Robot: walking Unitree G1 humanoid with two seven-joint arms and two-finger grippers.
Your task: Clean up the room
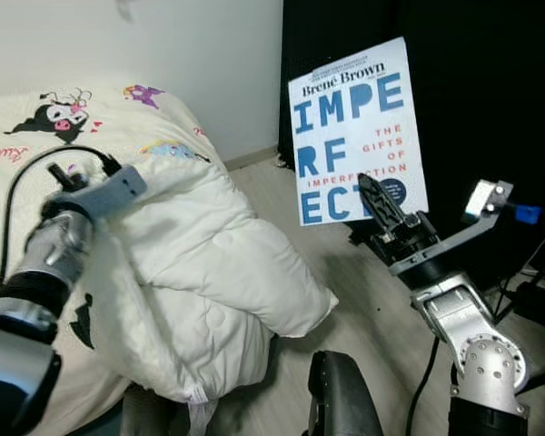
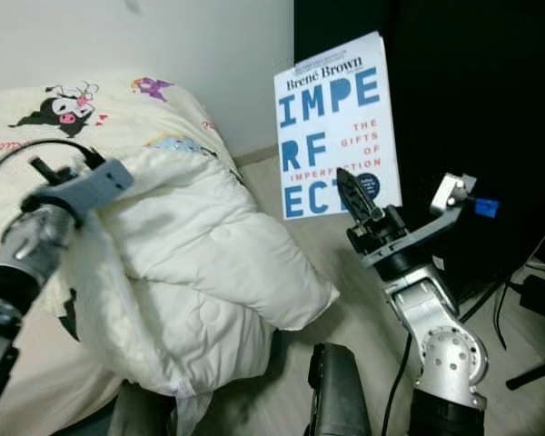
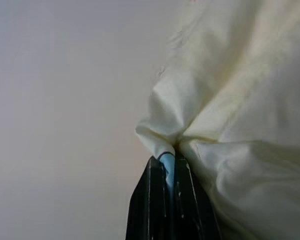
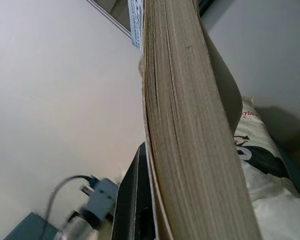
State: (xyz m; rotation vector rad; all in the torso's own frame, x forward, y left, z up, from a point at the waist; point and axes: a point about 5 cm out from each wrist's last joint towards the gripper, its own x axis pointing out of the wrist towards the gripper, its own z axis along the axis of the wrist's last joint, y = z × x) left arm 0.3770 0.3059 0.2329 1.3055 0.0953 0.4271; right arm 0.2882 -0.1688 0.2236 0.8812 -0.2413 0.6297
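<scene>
The right gripper holds a book upright in the air, fingers clamped on its lower edge — well above the floor. The left gripper pinches a fold of the white duvet on the bed, fingers closed on the cloth.

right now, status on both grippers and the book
Left gripper shut on duvet. Right gripper shut on book, held upright. Nothing in the way.

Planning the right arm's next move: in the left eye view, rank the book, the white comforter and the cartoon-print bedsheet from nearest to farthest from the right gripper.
1. Book: held in the right gripper.
2. White comforter: to its left, mid-frame.
3. Cartoon-print bedsheet: far left, behind the comforter.
</scene>
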